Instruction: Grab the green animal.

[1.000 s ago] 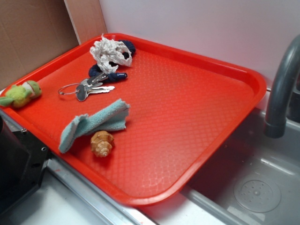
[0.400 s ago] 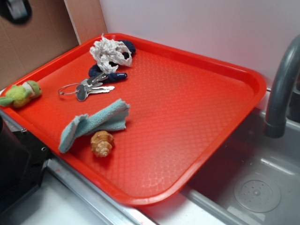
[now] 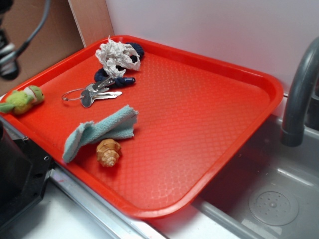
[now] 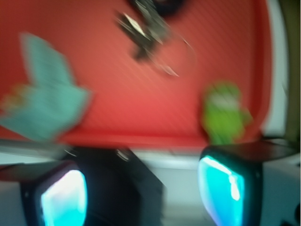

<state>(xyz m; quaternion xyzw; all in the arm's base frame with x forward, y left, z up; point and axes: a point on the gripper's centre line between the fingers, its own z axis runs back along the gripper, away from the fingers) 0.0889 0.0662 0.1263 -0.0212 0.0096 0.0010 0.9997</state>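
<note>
The green animal is a small lime-green plush lying on the left rim of the red tray. In the blurred wrist view the green animal sits near the tray's near edge, just above my right fingertip. My gripper is open, its two cyan pads wide apart with nothing between them, held over the counter short of the tray. In the exterior view only part of the arm shows at the top left, above the toy.
On the tray lie a pale teal cloth, a seashell, keys, and a crumpled white rag on a dark blue object. A sink with a grey faucet lies right. A black box stands front left.
The arm has come into the exterior view at the top left and dropped lower toward the green animal. Nothing on the tray has moved.
</note>
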